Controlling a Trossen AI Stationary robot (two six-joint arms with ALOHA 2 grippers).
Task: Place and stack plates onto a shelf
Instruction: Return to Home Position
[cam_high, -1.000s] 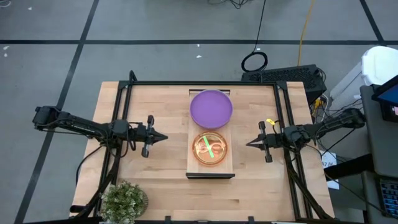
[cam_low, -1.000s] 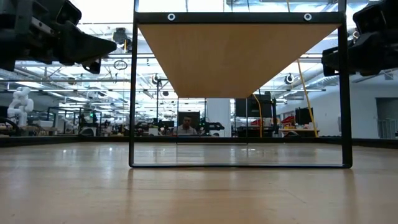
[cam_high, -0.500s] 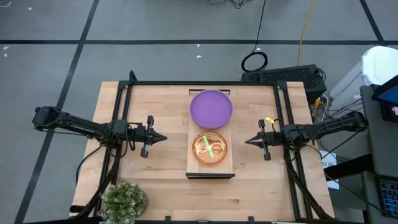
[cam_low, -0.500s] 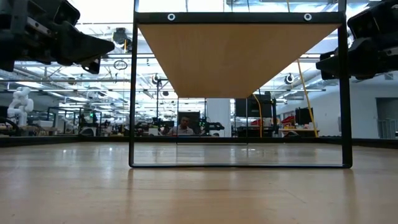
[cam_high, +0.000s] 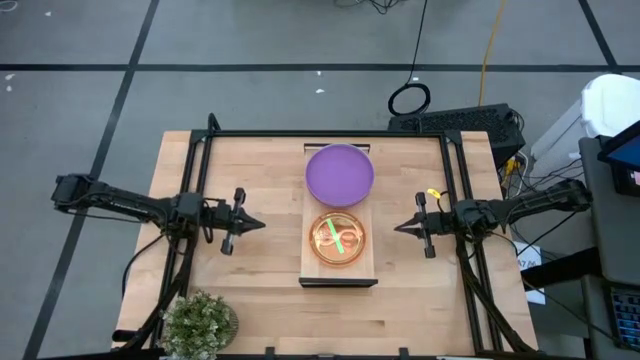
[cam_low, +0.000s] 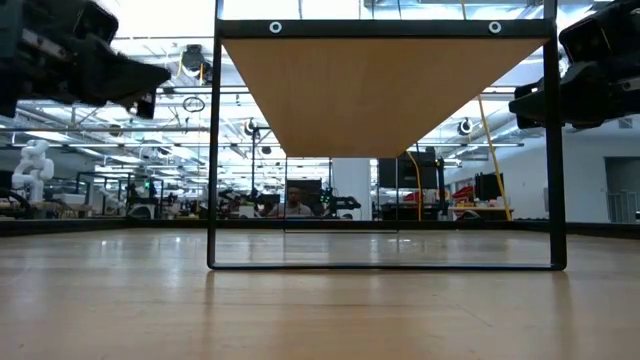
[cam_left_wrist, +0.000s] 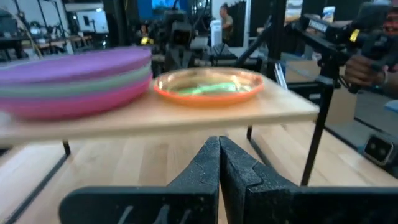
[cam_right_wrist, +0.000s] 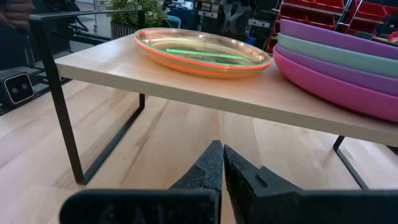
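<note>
The plates sit in two stacks on the shelf (cam_high: 312, 268), a light board raised on dark bar legs in the middle of the table (cam_high: 260, 300). The large plates (cam_high: 340, 173) take the far half of the board. Seen side-on from the wrist views, purple lies on top, teal beneath it and magenta at the bottom. The small plates (cam_high: 337, 238) lie on the near half, just beside the large stack. They are translucent, orange at the rim with green showing inside; their order cannot be told.

The left gripper (cam_high: 258, 224) hovers over the table to the left of the shelf, about level with the small plates and apart from them. It points at the shelf from a little higher than the board, its fingers pressed together on nothing. The right gripper (cam_high: 400, 228) mirrors it on the right side, fingers likewise closed and empty.

A potted plant (cam_high: 200, 322) stands at the table's near left corner.
</note>
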